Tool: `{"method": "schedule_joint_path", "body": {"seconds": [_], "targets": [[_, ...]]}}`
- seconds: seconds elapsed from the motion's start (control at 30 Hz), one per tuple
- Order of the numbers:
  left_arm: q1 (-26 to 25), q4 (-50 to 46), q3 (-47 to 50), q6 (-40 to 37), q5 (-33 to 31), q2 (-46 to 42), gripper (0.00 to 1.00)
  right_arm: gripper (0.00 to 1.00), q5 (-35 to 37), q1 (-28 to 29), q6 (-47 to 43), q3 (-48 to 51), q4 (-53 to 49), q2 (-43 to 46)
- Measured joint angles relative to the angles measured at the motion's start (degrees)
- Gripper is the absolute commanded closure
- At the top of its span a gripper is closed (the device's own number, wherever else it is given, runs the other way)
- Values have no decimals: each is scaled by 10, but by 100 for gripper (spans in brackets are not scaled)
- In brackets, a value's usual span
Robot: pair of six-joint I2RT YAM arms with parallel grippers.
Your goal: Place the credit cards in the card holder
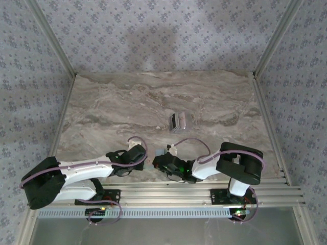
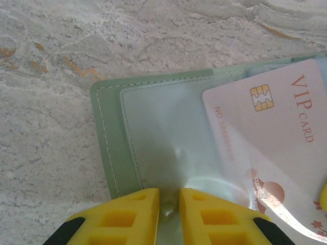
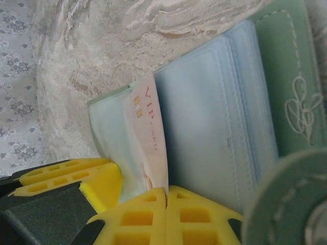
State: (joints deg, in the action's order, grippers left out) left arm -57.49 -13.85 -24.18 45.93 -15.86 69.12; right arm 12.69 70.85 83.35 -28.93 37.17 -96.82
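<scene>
Within right tool: VIP card (pinched).

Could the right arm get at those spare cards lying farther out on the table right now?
Probably not yet. The path to the spare cards looks free, but the right end effector is shut on the VIP card.

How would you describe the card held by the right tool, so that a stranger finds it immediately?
Near the marble table's front edge lies an open sage-green card holder. The right tool pinches a pale card partly under its clear sleeve. Unlike the silvery cards farther out, it bears a gold chip and orange "VIP CARD" lettering.
</scene>
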Motion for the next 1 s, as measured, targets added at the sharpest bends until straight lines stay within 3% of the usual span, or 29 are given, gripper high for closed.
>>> {"method": "schedule_joint_path", "body": {"seconds": [1.0], "targets": [[0,3,-3,2,-2,8,80,100,17,29,31,36,40,9]]}}
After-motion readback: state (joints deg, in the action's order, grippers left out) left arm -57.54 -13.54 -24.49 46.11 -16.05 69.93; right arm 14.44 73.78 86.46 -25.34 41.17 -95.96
